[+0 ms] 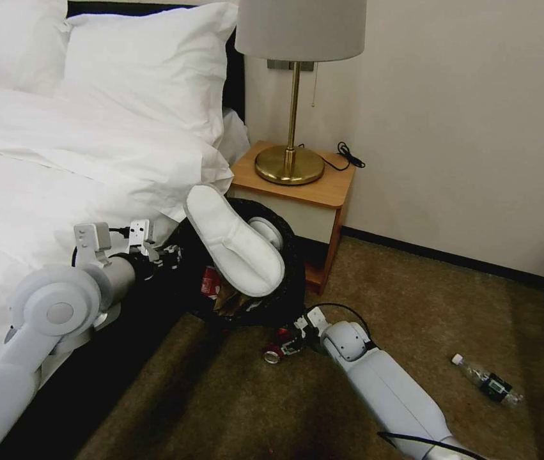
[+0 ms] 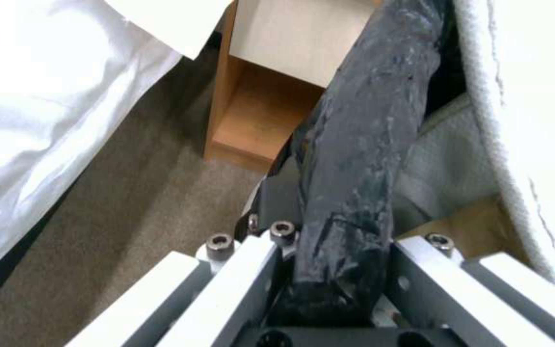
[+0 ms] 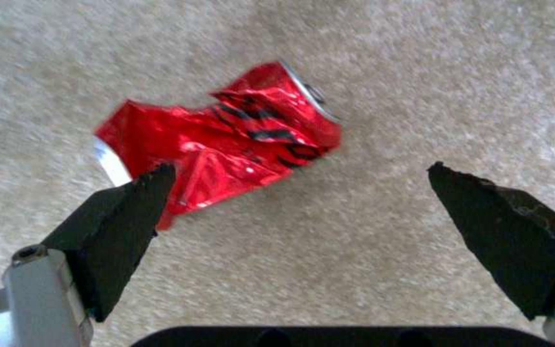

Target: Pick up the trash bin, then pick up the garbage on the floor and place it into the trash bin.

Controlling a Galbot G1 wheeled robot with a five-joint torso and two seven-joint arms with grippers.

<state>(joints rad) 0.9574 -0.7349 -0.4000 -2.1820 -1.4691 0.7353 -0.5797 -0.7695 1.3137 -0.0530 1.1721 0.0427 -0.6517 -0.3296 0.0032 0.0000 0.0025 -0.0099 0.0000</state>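
Note:
The trash bin (image 1: 293, 265), lined with a glossy black bag, hangs tilted beside the bed. My left gripper (image 1: 164, 254) is shut on its rim, and the left wrist view shows the black bag rim (image 2: 354, 159) clamped between the fingers (image 2: 239, 270). A white slipper (image 1: 233, 246) sticks out of the bin, with a red can (image 1: 209, 280) and brown paper under it. Low over the carpet, my right gripper (image 3: 300, 169) stands open just above a crushed red can (image 3: 226, 140), which also lies by the gripper (image 1: 292, 344) in the head view. A clear bottle (image 1: 489, 383) lies on the floor at the right.
The bed with white duvet (image 1: 61, 172) fills the left. A wooden nightstand (image 1: 313, 191) with a brass lamp (image 1: 289, 163) stands right behind the bin, against the wall. Open carpet (image 1: 425, 300) lies to the right.

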